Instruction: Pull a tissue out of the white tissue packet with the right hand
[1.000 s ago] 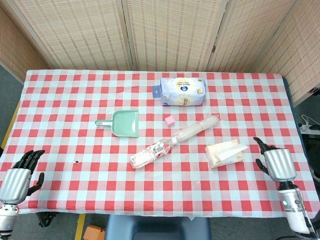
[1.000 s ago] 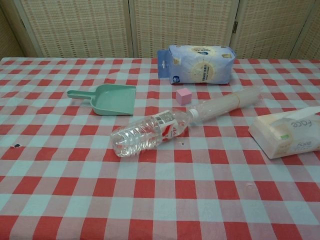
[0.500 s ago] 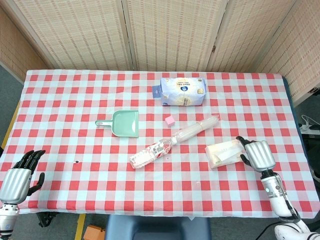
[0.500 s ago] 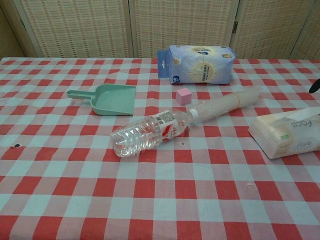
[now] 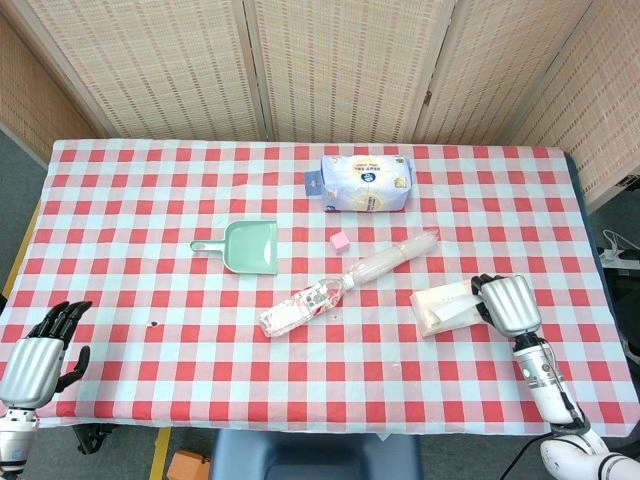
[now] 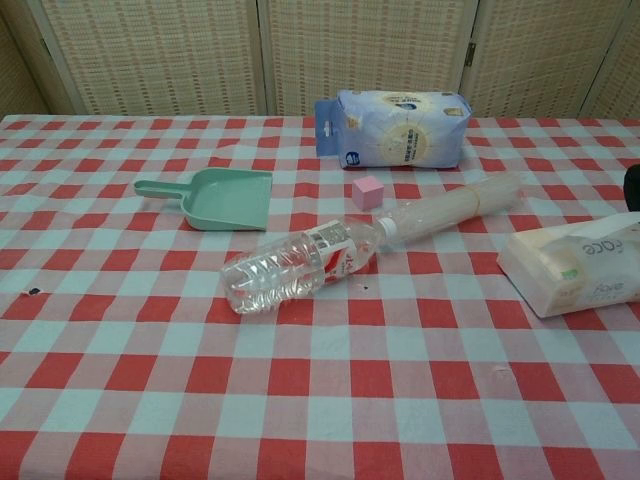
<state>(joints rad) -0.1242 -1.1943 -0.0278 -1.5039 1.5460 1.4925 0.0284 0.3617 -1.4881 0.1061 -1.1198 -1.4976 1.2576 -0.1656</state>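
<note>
The white tissue packet [image 5: 447,308] lies at the right of the checked table, with a tissue [image 6: 612,226] sticking up from its top. My right hand [image 5: 510,304] hangs back-up at the packet's right end, dark fingers [image 5: 481,290] reaching over the tissue's tip. In the chest view only a dark sliver of that hand [image 6: 633,180] shows at the right edge, a little above the packet [image 6: 575,270] and touching the tissue. My left hand [image 5: 35,355] stays off the front left corner, fingers apart and holding nothing.
A clear plastic bottle [image 5: 300,305] lies on its side mid-table, touching a long clear sleeve [image 5: 392,257]. Behind them are a pink cube [image 5: 340,240], a green dustpan [image 5: 247,246] and a blue-white bag [image 5: 364,183]. A woven screen stands behind the table.
My right hand has moved left and forward from the table's right edge to the packet's right end, now over the tissue tip. The left hand and the objects have not moved.
</note>
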